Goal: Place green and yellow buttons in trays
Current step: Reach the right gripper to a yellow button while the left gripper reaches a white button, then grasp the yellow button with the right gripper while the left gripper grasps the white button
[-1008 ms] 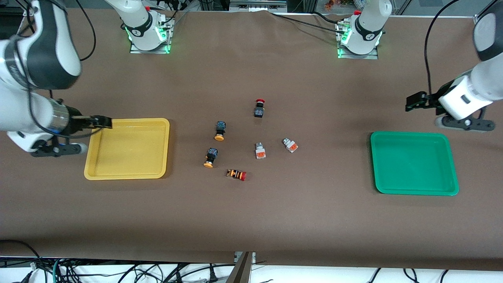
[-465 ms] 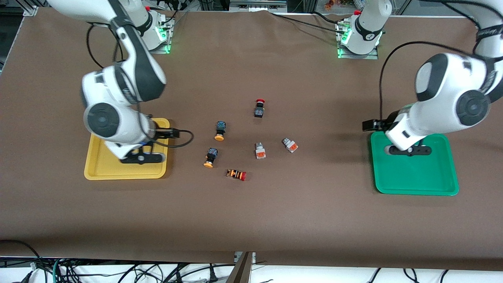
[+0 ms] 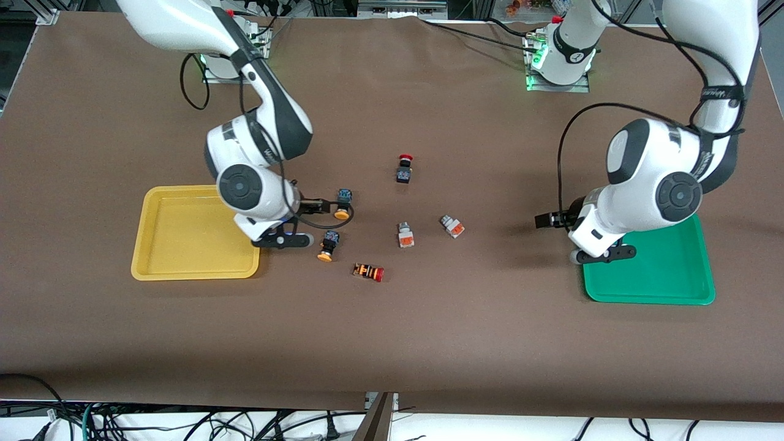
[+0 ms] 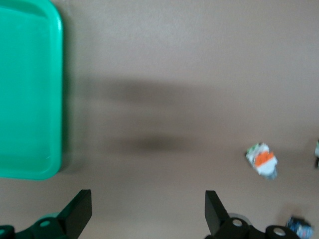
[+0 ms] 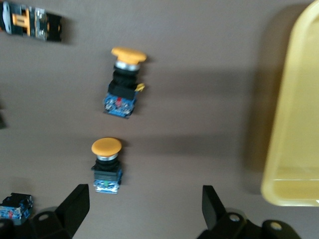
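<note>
Two black-bodied buttons with yellow caps [image 3: 342,206] [image 3: 327,245] lie near the table's middle; both show in the right wrist view [image 5: 106,164] [image 5: 124,82]. Two white-bodied buttons [image 3: 405,235] [image 3: 452,226] lie beside them toward the left arm's end, one of which shows in the left wrist view [image 4: 262,160]. My right gripper [image 3: 321,206] [image 5: 144,194] hangs open and empty between the yellow tray [image 3: 184,245] [image 5: 299,124] and the yellow-capped buttons. The open, empty left gripper [image 3: 547,220] [image 4: 148,196] is over bare table beside the green tray [image 3: 661,275] [image 4: 27,89].
A black switch with a red cap [image 3: 404,168] lies farther from the front camera than the buttons. An orange-striped piece with a red cap [image 3: 369,271] [image 5: 30,22] lies nearer to it. Brown cloth covers the table.
Both arms have swung in from the table's ends. The right gripper crossed the yellow tray to the yellow-capped buttons; the left gripper passed the green tray's corner toward the middle.
</note>
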Controlling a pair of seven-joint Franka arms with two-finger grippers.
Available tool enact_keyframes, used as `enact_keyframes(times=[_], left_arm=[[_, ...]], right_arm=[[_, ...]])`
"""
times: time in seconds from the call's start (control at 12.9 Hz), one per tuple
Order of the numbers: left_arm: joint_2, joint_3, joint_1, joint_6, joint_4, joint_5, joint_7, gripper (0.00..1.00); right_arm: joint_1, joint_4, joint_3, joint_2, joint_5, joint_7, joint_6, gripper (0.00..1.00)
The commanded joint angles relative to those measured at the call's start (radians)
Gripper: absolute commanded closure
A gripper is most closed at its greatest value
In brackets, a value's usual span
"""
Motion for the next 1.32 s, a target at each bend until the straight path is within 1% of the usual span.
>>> enact_keyframes(times=[0.0,0.16,0.31,0.47,0.62,0.7,0.78,0.85,1.01,1.16,1.24], left_arm=[[0.067,0.002,-0.066,0.091,0.015,-0.016,-0.141,0.00],[0.114,0.000,-0.098,0.170,0.014,-0.014,-0.233,0.00],[0.148,0.002,-0.147,0.226,0.018,-0.014,-0.250,0.00],[0.176,0.002,-0.147,0.270,0.015,-0.016,-0.266,0.00],[0.193,0.002,-0.170,0.315,0.012,-0.016,-0.351,0.00],[0.202,0.002,-0.202,0.321,0.011,-0.016,-0.383,0.00],[0.208,0.002,-0.208,0.323,0.012,-0.016,-0.411,0.00],[0.210,0.002,-0.215,0.330,0.012,-0.016,-0.440,0.00],[0.237,0.002,-0.247,0.371,0.011,-0.016,-0.502,0.00],[0.249,0.002,-0.290,0.378,0.000,-0.016,-0.554,0.00],[0.243,0.002,-0.290,0.382,-0.018,-0.016,-0.554,0.00]], right_arm=[[0.081,-0.022,-0.010,0.032,0.015,0.098,0.058,0.00],[0.117,-0.038,-0.010,0.061,0.015,0.137,0.104,0.00],[0.124,-0.091,-0.010,0.070,0.015,0.143,0.173,0.00],[0.131,-0.130,-0.010,0.072,0.015,0.143,0.217,0.00],[0.135,-0.137,-0.010,0.076,0.015,0.143,0.225,0.01],[0.135,-0.137,-0.008,0.084,0.015,0.143,0.234,0.08],[0.135,-0.137,-0.008,0.087,0.015,0.144,0.242,0.21],[0.135,-0.137,-0.008,0.095,0.015,0.143,0.248,0.29],[0.135,-0.137,-0.008,0.102,0.017,0.143,0.259,0.34],[0.137,-0.137,-0.008,0.105,0.017,0.144,0.262,0.61],[0.135,-0.136,-0.008,0.104,0.017,0.143,0.262,0.72]])
